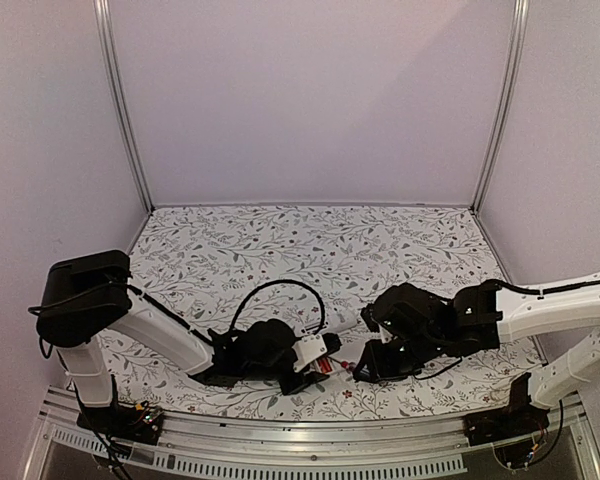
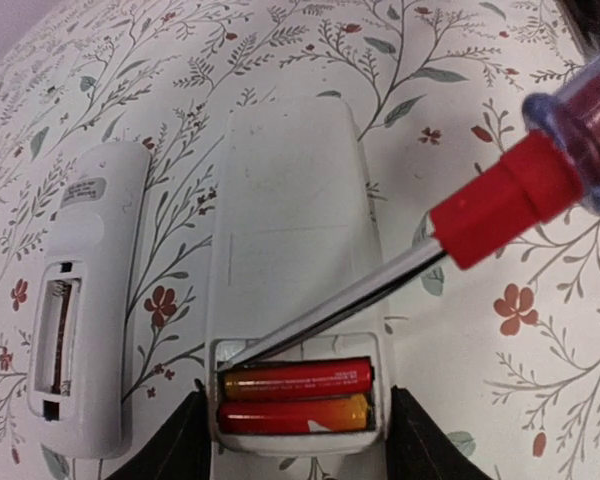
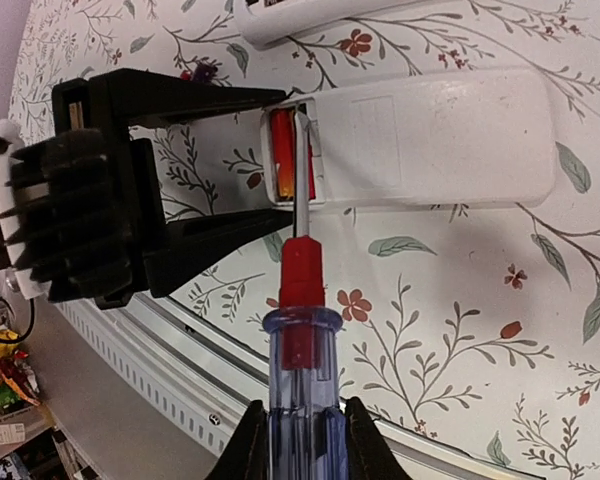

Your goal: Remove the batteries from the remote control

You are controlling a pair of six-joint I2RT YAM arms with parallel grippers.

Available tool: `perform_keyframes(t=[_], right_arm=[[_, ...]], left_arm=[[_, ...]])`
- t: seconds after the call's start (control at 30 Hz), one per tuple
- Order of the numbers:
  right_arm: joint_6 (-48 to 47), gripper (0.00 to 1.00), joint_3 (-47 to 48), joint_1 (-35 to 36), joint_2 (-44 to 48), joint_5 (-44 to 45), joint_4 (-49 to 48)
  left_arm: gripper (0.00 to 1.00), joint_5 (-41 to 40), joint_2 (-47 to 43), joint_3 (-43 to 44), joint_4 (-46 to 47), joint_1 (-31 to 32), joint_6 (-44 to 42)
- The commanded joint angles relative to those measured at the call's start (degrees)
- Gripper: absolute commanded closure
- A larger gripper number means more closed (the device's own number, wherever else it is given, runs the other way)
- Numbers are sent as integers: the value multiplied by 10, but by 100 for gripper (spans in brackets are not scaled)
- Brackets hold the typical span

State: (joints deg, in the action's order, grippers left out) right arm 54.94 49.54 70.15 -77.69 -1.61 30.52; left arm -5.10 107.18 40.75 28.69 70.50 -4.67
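The white remote control (image 2: 290, 200) lies back-up on the floral cloth with its battery bay open. Two red batteries (image 2: 298, 380) lie side by side in the bay. My left gripper (image 2: 295, 440) is shut on the remote's bay end, with a black finger (image 2: 175, 445) against each side. My right gripper (image 3: 302, 440) is shut on the handle of the red-and-blue screwdriver (image 3: 300, 350). The metal tip of the screwdriver sits in the bay's corner at the end of the upper battery. The remote (image 3: 430, 135) and batteries (image 3: 283, 155) also show in the right wrist view.
A second slim white oblong (image 2: 80, 300) with an empty narrow recess lies on the cloth just left of the remote. The table's metal front rail (image 3: 230, 370) runs close below the screwdriver. Both arms (image 1: 420, 325) meet at the near middle of the table.
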Motion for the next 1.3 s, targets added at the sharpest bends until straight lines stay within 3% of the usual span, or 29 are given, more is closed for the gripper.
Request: perform_keyframes(t=[0.0,0.3,0.47,0.63,0.83,1.07,1.27], right_arm=[[10,100,-51,-21,-8,-132,-130],[32,100,-94,-41,16,-202,-221],[24,100,-70,-43,36,-141,-141],[8,100,-53,-56,73,-54,-53],[-47,100,-54,-99,125,-52,-41],[-180,100,-77,-179,173,-210,-109],[-251,100,-66,-211,181,-381,-133]], left_arm=[[62,-2,22,-9,-17,13,-38],[62,-8,21,-14,-15,13,-39],[60,-13,15,-22,-7,13,-36],[24,-15,-8,-29,-3,12,-4],[6,-27,-83,-49,-10,4,53],[6,32,-223,-64,-29,-21,163],[5,197,-335,-78,-17,-96,228]])
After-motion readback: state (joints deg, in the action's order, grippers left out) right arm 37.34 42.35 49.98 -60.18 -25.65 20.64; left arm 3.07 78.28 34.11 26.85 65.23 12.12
